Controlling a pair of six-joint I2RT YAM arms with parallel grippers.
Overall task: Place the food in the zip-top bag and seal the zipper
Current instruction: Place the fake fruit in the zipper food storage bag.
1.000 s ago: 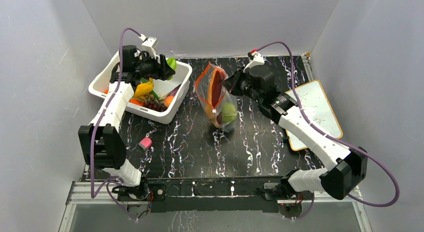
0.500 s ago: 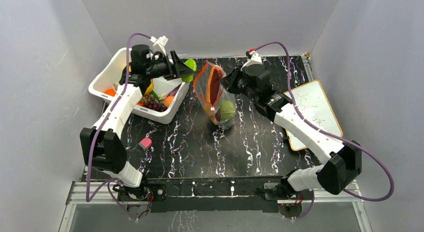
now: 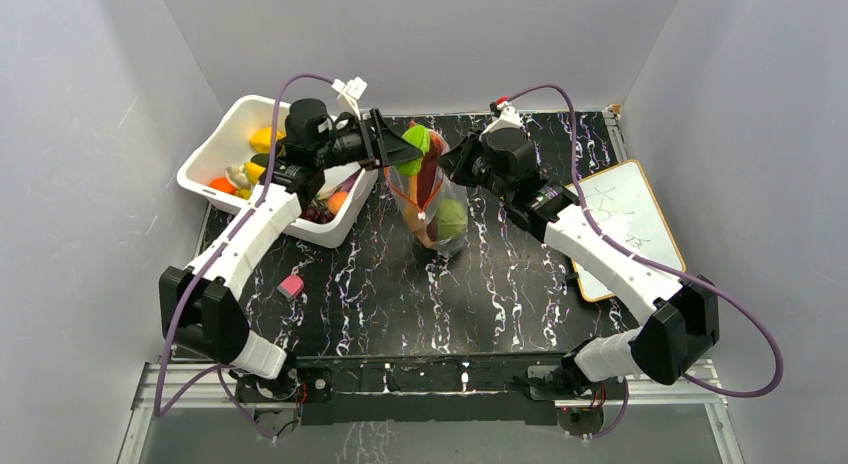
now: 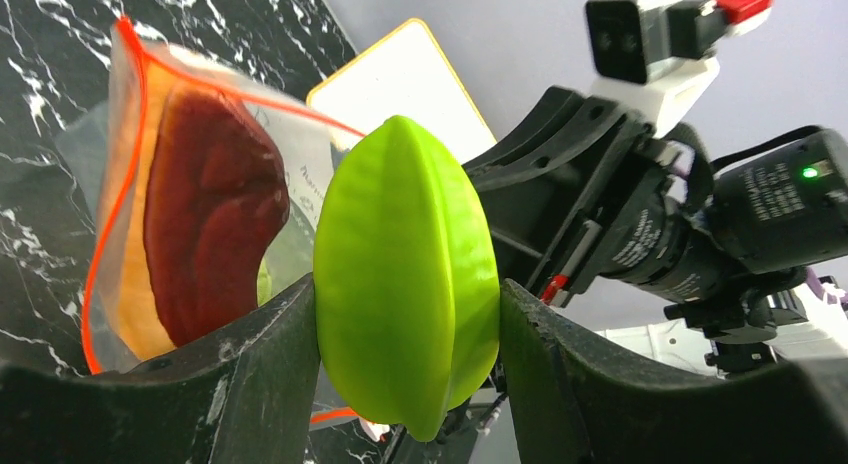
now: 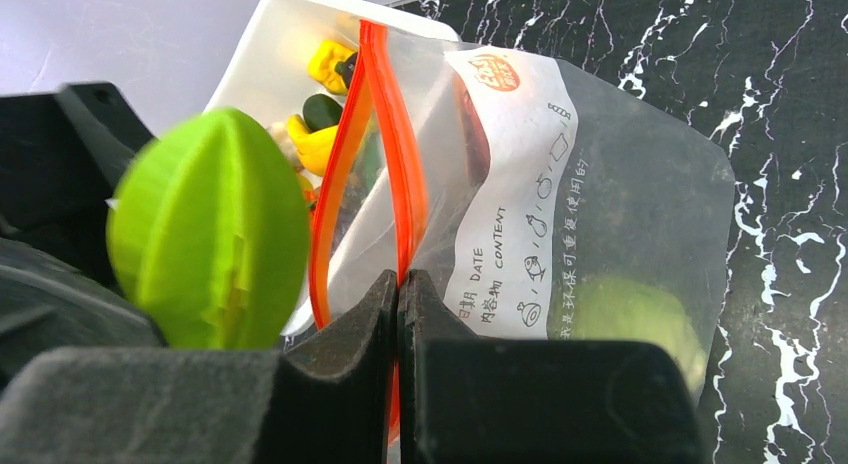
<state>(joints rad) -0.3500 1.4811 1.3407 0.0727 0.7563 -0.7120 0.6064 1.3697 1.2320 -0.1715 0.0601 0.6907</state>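
Observation:
My left gripper (image 3: 412, 142) (image 4: 405, 306) is shut on a bright green ridged fruit (image 4: 405, 274) (image 5: 210, 234), held just left of and above the open mouth of the zip-top bag (image 3: 443, 196) (image 5: 620, 184). My right gripper (image 3: 452, 167) (image 5: 400, 284) is shut on the bag's red-orange zipper (image 5: 385, 114) (image 4: 128, 94) and holds the bag upright. Inside the bag sit a dark red eggplant (image 4: 215, 214) and a pale-green cabbage (image 3: 452, 220) (image 5: 625, 314). More food, yellow and orange pieces (image 3: 262, 139), lies in the white bin (image 3: 212, 152).
The white bin stands at the back left, just left of the bag. A small pink block (image 3: 291, 286) lies on the black marbled table (image 3: 400, 294) in front of the bin. A whiteboard (image 3: 628, 224) lies at the right. Grey walls close in on three sides.
My left gripper has carried the green fruit rightward out of the bin to the bag's mouth. The right gripper has kept its pinch on the zipper, shifting slightly left.

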